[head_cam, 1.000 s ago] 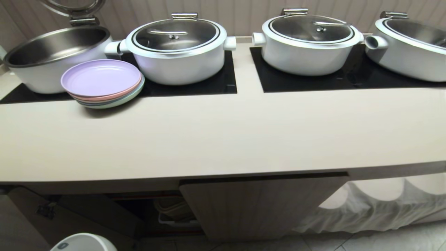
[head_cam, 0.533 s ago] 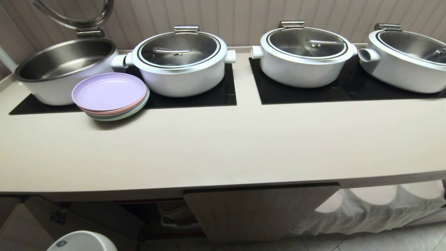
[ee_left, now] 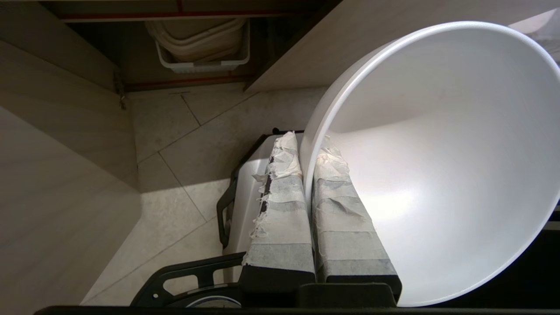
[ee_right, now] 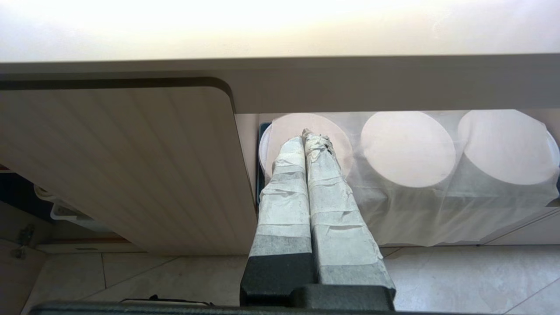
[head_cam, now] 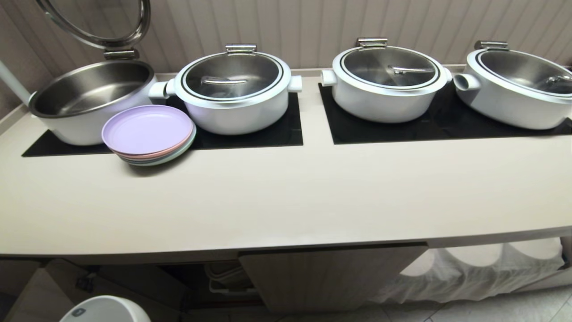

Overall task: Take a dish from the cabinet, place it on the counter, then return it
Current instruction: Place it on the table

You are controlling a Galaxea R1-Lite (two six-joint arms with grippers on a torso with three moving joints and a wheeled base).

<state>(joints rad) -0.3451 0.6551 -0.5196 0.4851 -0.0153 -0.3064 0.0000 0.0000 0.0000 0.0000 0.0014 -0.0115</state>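
Head view: counter (head_cam: 277, 201), long and beige, spanning the whole width, with two black panels (head_cam: 250, 129) set into its far half. Cabinet (head_cam: 330, 277) below the counter's front edge; one ribbed door shut at centre, the compartment to its left open and dark, a white rack (ee_left: 203, 57) of pale dishes on the inner shelf, seen also from the left wrist. White cloth (head_cam: 482, 273) draped over round shapes to the right of the door. Four white pots along the back: open pot (head_cam: 89, 100) at far left with its lid raised, lidded pot (head_cam: 232, 91) beside it, a third pot (head_cam: 386, 82) and a fourth pot (head_cam: 514, 87) on the right panel. Stack of plates (head_cam: 149, 134), lilac on top, at the counter's left, touching the open pot and overlapping the left panel.

Bowl (ee_left: 437, 162), white and deep, below counter level in front of the centre door, above the tiled floor (ee_left: 188, 148); it is out of the head view. Left gripper (ee_left: 306, 144): taped fingers clamped on the bowl's rim, one inside, one outside. Right gripper (ee_right: 308, 135): fingers pressed together, empty, low before the cloth.
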